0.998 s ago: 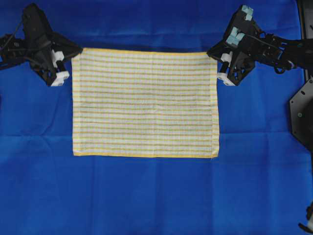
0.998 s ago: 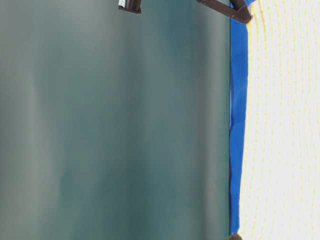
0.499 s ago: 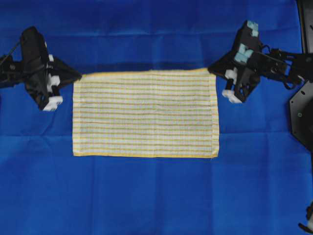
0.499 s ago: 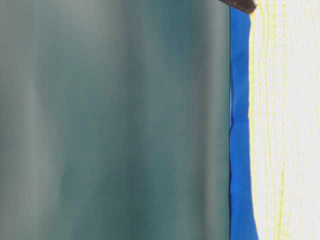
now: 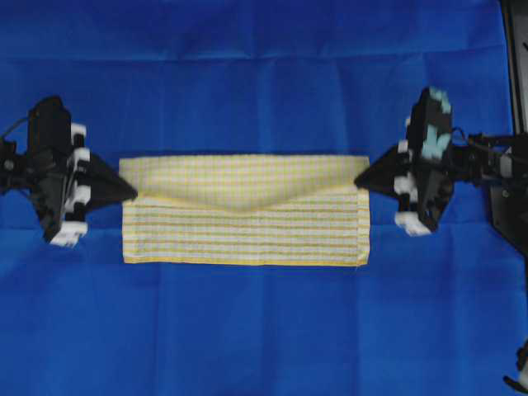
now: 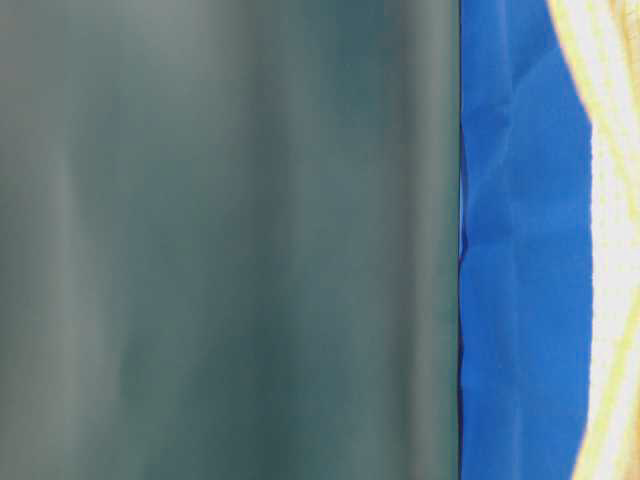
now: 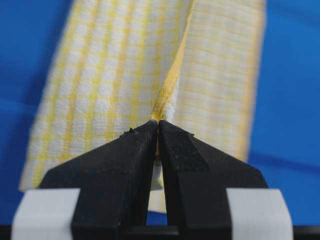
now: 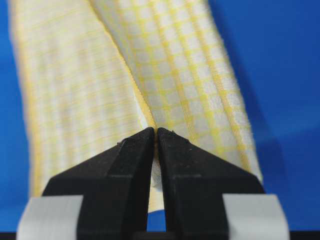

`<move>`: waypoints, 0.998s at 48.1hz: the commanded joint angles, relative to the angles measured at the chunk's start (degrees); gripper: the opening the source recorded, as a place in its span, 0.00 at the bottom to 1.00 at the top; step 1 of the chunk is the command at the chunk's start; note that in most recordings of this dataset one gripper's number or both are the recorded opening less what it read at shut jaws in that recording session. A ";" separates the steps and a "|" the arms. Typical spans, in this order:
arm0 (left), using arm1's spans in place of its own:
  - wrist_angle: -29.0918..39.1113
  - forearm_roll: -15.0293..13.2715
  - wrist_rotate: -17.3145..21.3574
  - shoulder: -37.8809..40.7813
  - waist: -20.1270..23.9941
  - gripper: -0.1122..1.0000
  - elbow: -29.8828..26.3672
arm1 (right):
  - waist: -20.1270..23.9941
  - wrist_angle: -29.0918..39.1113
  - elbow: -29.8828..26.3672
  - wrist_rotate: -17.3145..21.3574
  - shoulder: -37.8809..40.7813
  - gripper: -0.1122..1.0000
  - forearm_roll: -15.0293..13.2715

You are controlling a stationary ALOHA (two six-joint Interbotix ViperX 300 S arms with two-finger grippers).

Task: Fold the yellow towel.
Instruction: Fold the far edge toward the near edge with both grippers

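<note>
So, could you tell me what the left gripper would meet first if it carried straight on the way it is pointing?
The left gripper is shut on a corner of the yellow towel and points along it toward the right gripper. Going straight on, it would likely push into the lifted towel fold itself first; height is unclear.

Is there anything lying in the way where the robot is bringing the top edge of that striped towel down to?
Nothing visible. The left gripper and right gripper each pinch a corner of the yellow towel, and the flat half ahead, down to the near hem, is bare. Only the blue cloth lies around it.
</note>
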 commanded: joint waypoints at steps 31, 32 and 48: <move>4.04 -0.09 -3.69 2.55 -8.53 0.12 -3.69 | 11.43 -0.09 -3.43 0.88 3.52 0.13 3.08; 4.39 -0.09 -3.69 2.72 -8.53 0.12 -3.87 | 11.60 -0.09 -3.52 0.88 3.60 0.13 3.08; 7.56 -0.09 -3.87 4.04 -8.17 0.13 -5.27 | 12.13 3.87 -4.66 0.88 5.19 0.14 3.08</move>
